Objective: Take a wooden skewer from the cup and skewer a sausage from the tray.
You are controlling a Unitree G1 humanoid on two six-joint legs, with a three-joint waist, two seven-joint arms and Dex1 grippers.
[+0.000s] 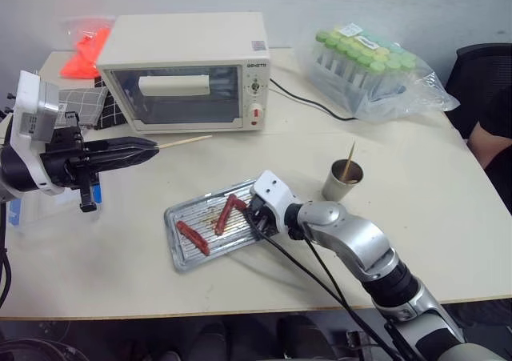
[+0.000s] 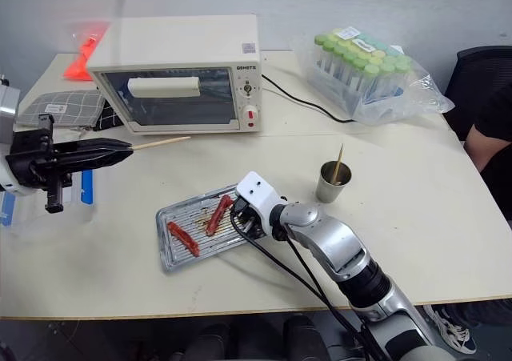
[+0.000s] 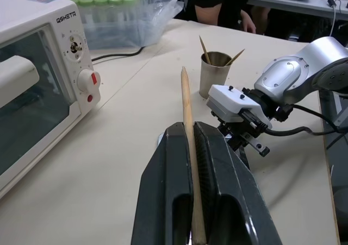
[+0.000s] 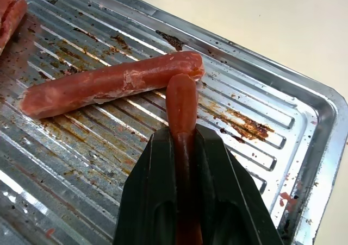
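- Right gripper (image 4: 182, 147): its two black fingers (image 4: 142, 201) are clamped on one sausage (image 4: 182, 106), which runs lengthwise between them and projects past the tips.
- Sausage tip: it touches the end of a second sausage (image 4: 103, 85) lying crosswise on the ribbed tray floor just ahead of the fingers.
- Silver tray (image 4: 304, 109): sits under and around the right fingers, with brown grease marks on its ribs; a third sausage (image 1: 193, 238) lies further off on the tray.
- Left gripper (image 3: 193, 163): its fingers are closed on the wooden skewer (image 3: 187, 109), which lies in the groove between them with the pointed end well out in front.
- Skewer point: aimed over the table past the toaster oven (image 1: 186, 71), well apart from the right gripper and the tray.
- Metal cup (image 1: 342, 181): stands beyond the right gripper, with spare sticks in it.
- Progress, judged: skewer retrieval is complete and a sausage is gripped.
- Remaining, judged: bring the skewer point and the sausage end together, in line, and push through.
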